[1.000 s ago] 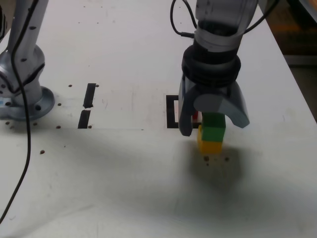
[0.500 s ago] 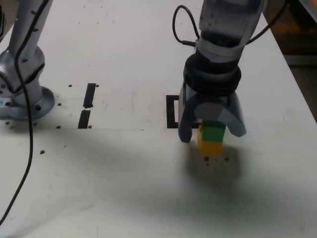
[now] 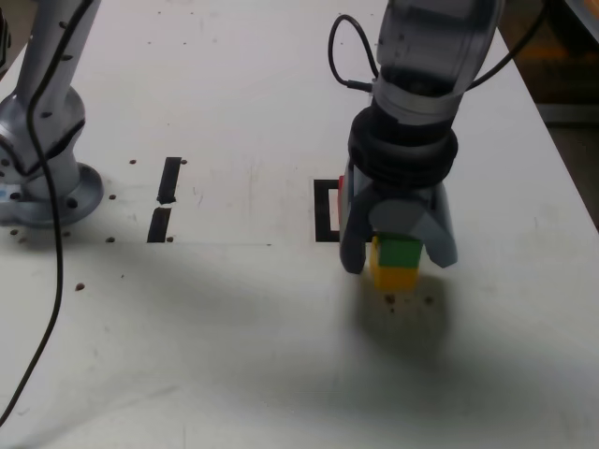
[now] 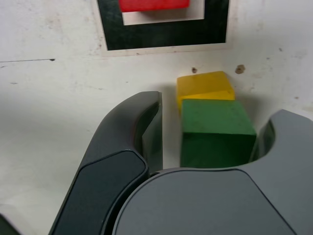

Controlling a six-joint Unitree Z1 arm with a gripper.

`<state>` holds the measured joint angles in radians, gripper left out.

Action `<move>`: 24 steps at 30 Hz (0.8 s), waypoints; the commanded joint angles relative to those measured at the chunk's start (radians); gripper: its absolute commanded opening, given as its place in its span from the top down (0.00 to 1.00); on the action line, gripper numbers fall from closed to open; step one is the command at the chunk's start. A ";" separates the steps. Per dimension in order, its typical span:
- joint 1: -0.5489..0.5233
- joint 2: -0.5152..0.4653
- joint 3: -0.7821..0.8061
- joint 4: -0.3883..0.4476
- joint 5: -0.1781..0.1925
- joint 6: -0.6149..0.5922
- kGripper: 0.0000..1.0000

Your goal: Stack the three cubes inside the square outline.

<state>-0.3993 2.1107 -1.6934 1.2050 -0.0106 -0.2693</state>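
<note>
Wrist view: green cube (image 4: 216, 131) atop yellow cube (image 4: 204, 87), between the parted claw (image 4: 208, 142) jaws.

- Your gripper (image 3: 398, 254) now sits lower than a second ago: its jaws, which then hung above the green cube (image 3: 401, 252), reach down past it on both sides, still spread, with a clear gap only on the left side in the wrist view.
- You see less of the green cube in the exterior view, since the gripper's body now covers its top.
- The red sliver once visible between the jaws is hidden; a small red edge shows beside the wrist instead.
</note>
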 commanded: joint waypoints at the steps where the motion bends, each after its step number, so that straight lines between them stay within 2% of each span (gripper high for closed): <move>1: -0.005 0.000 -0.010 -0.010 0.009 -0.001 0.53; 16: -0.007 -0.012 -0.011 -0.020 0.015 -0.004 0.69; 24: -0.021 -0.052 -0.036 0.052 0.048 -0.025 0.73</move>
<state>-0.4174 2.0742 -1.7241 1.2480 0.0329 -0.2914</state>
